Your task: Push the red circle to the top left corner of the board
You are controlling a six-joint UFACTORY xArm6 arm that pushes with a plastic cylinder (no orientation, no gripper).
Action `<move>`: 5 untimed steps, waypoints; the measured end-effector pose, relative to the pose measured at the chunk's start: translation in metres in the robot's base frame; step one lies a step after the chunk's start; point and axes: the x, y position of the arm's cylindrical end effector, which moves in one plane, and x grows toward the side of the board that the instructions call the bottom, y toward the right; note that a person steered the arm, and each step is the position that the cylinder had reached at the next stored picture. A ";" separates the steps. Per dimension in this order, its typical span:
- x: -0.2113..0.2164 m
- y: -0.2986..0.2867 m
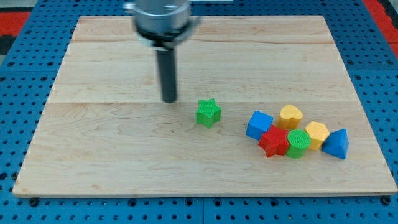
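Note:
My tip (169, 100) rests on the wooden board (112, 155), left of centre. A green star (208, 112) lies a short way to the tip's right, apart from it. The only red block I see is a red star (274, 141) in a cluster at the lower right. No red circle shows. The red star touches a blue cube (259, 124) on its left and a green circle (298, 143) on its right.
The same cluster holds a yellow block (290, 116) at its top, a second yellow block (316, 134) and a blue triangle (336, 144) at its right end. A blue pegboard table (25, 211) surrounds the board.

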 end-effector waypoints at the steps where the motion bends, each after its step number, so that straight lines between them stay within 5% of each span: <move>1: 0.013 0.044; 2: 0.021 0.161; 3: -0.042 0.098; 4: -0.147 0.135; 5: -0.237 0.109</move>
